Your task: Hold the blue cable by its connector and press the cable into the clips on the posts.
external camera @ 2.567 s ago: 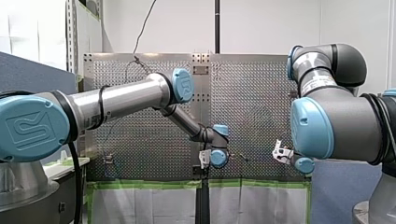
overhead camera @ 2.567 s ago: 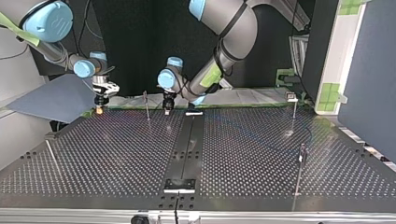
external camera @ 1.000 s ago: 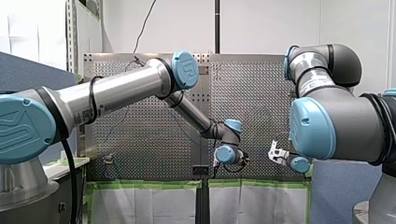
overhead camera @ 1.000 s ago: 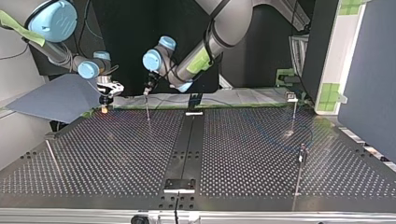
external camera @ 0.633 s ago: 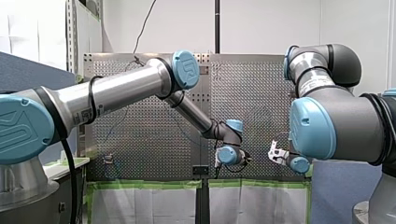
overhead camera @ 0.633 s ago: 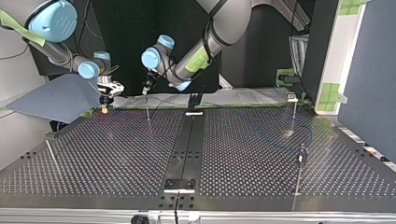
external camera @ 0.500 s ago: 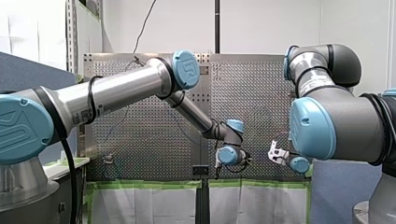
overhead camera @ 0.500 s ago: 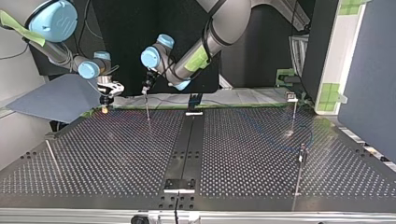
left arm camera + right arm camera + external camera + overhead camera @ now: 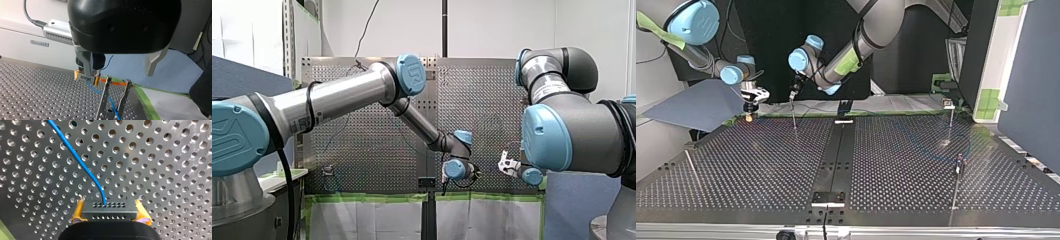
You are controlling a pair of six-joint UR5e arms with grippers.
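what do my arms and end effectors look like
My left arm and my right arm are silver-grey tubes with light blue joint caps. My left end effector is black with metal fingers; my right end effector has yellow pads.

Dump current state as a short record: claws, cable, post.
right claw: shut on the connector
left claw: open, holding nothing, over the post
blue cable: runs from the connector and passes between the post's two prongs
cable seated in clip: cannot tell
table: perforated metal
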